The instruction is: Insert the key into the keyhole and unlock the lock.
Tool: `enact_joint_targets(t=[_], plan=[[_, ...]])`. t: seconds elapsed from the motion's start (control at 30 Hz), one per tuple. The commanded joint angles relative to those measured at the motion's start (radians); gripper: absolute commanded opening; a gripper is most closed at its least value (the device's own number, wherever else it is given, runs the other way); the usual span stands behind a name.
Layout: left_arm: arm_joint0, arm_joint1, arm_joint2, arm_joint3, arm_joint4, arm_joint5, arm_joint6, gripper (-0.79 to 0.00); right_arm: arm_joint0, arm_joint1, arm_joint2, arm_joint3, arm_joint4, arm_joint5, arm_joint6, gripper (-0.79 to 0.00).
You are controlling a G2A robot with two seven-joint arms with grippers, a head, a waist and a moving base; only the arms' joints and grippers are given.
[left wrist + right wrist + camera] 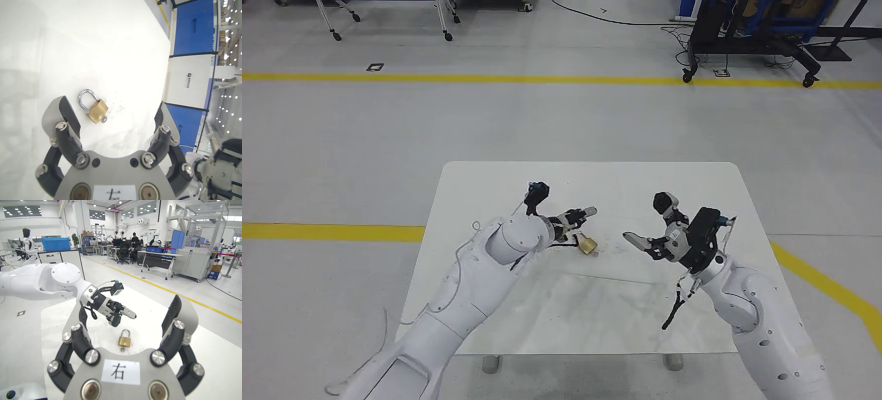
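Padlock [98,111]: brass body with a chrome shackle, lying flat near the middle of the white table [502,180].
Pose: in the top view the shackle points toward about 10 o'clock.
Key [104,119]: small and silver, with a round bow sticking out of the body's base, at about 4 o'clock.

Stands white and rectangular, with rounded corners: a table [642,185] on a pale floor [542,110] crossed by yellow lines. Carries a small lock [587,244] lying flat, near the middle and a little toward the robot's left side. Shows a brass body and a bright silver shackle [85,90], both resting on the white top. Holds a key [103,119] at the end of the body opposite the shackle, its small round silver head down on the table. Bears a scatter of faint dark specks [117,108] just beside the lock.
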Motion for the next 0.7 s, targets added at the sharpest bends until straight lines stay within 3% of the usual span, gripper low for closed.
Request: enact_joint_targets(t=[0.0, 0.13, 0.3, 0.33, 0.67], plan=[[0.03, 0.017, -0.061, -0.063, -0.001, -0.008, 0.017, 0.0, -0.013, 0.003, 0.036, -0.007, 0.022, -0.012, -0.044, 0.0], [0.109, 0.053, -0.185, -0.23, 0.04, -0.002, 0.051, 0.0, -0.056, 0.01, 0.134, -0.026, 0.046, -0.034, -0.154, 0.0], [0.253, 0.092, -0.327, -0.506, 0.177, -0.008, 0.163, 0.0, -0.138, 0.013, 0.273, -0.061, 0.104, -0.094, -0.379, 0.0], [0.283, 0.097, -0.349, -0.556, 0.183, -0.013, 0.175, 0.0, -0.138, 0.013, 0.273, -0.061, 0.104, -0.094, -0.379, 0.0], [0.291, 0.099, -0.354, -0.565, 0.193, -0.016, 0.179, 0.0, -0.138, 0.012, 0.272, -0.061, 0.1, -0.086, -0.375, 0.0]])
